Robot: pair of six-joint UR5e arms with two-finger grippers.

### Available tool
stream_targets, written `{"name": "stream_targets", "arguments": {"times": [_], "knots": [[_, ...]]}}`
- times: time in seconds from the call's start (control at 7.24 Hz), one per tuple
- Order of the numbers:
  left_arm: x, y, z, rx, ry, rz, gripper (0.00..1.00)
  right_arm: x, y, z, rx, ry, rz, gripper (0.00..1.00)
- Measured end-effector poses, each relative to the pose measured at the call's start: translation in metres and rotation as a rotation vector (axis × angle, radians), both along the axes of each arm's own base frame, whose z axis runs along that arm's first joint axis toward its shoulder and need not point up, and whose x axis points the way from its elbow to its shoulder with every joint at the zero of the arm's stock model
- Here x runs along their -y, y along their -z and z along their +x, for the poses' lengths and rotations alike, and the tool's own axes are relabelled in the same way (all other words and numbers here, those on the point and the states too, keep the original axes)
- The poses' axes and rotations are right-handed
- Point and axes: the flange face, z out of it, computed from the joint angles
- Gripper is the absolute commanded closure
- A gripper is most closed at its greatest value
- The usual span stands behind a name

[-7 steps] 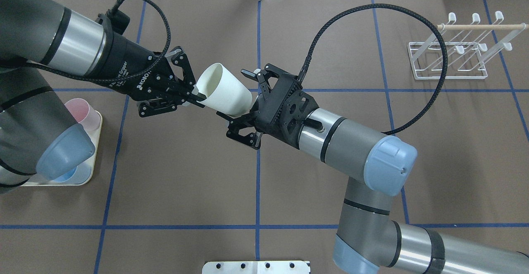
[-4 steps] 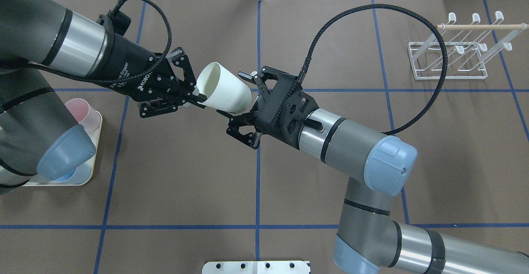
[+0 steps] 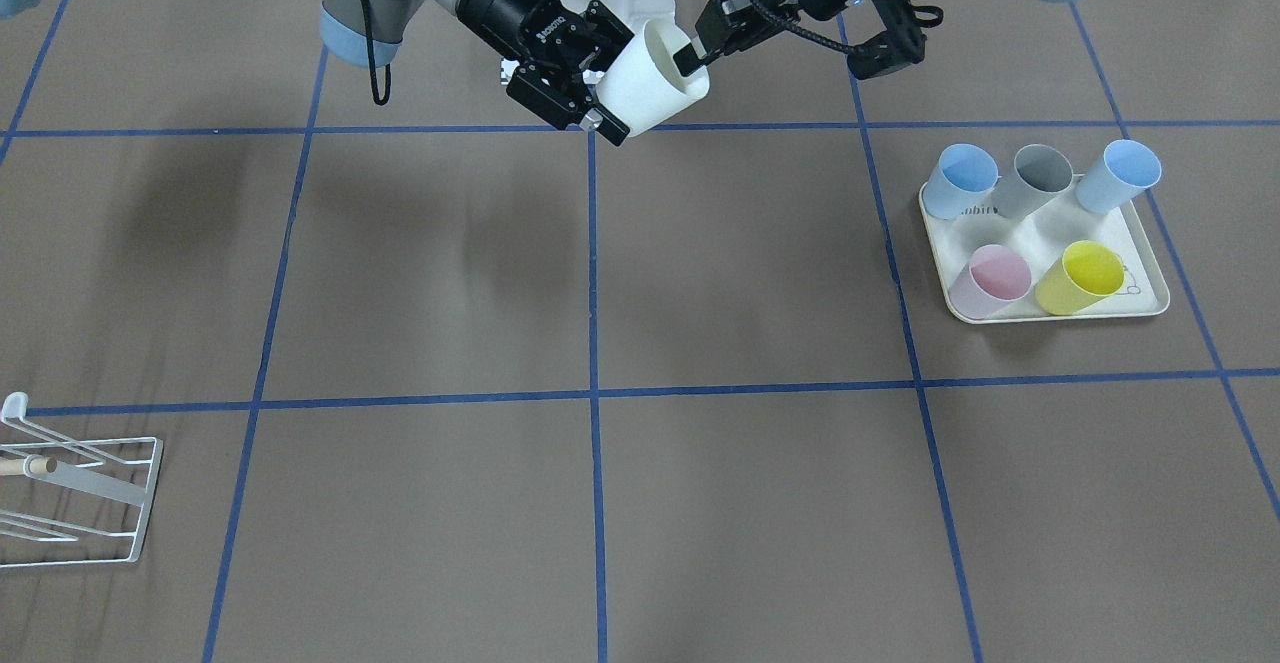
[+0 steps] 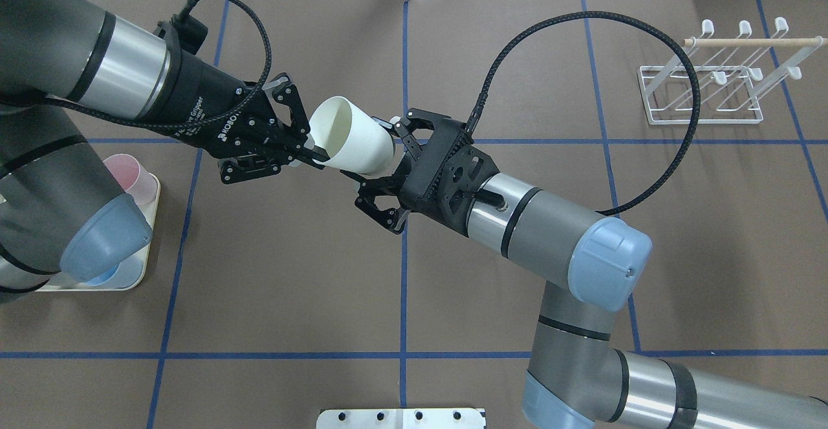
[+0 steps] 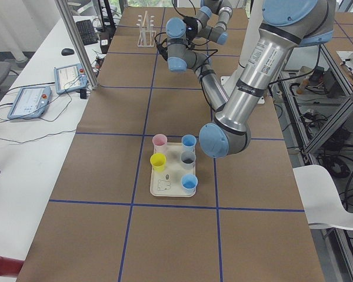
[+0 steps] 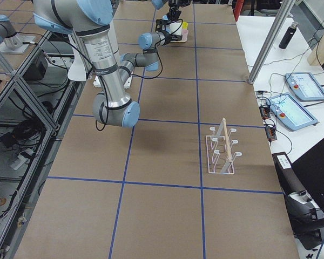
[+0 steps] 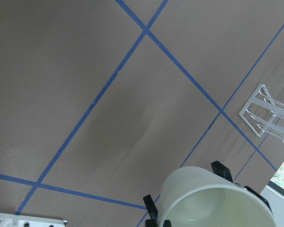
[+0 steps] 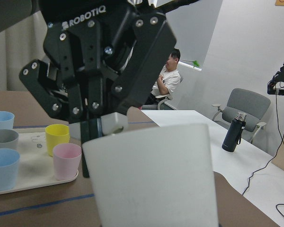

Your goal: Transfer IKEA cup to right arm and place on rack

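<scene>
White IKEA cup (image 4: 352, 144) on its side in the air over the middle of the table (image 4: 291, 274), rim pinched between the closed fingertips of the left gripper (image 4: 315, 152), base end between the spread fingers of the right gripper (image 4: 376, 156); impossible to tell whether those fingers press the wall. "ROBOTIQ" in white on both gripper bodies, clearest in the right wrist view, plus part of "Gripper" on the left one. Rack (image 4: 702, 86) well apart at the table's far right; cream tray (image 3: 1150, 288) of coloured cups by the left arm, its faint print too small to read.
</scene>
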Motion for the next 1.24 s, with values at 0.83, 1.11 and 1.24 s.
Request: {"name": "stream_targets", "arguments": {"times": [0.83,1.11,1.24], "knots": [[0.006,0.005,-0.009,-0.007,0.006,0.031,0.0,-0.001,-0.005,-0.003,-0.048,-0.001,-0.02,0.73],[0.013,-0.015,-0.02,0.018,0.021,0.078,0.0,0.004,0.003,0.007,-0.156,-0.01,-0.094,0.86],[0.018,-0.04,-0.026,0.053,0.026,0.117,0.0,0.012,0.008,0.018,-0.236,-0.027,-0.165,0.88]]}}
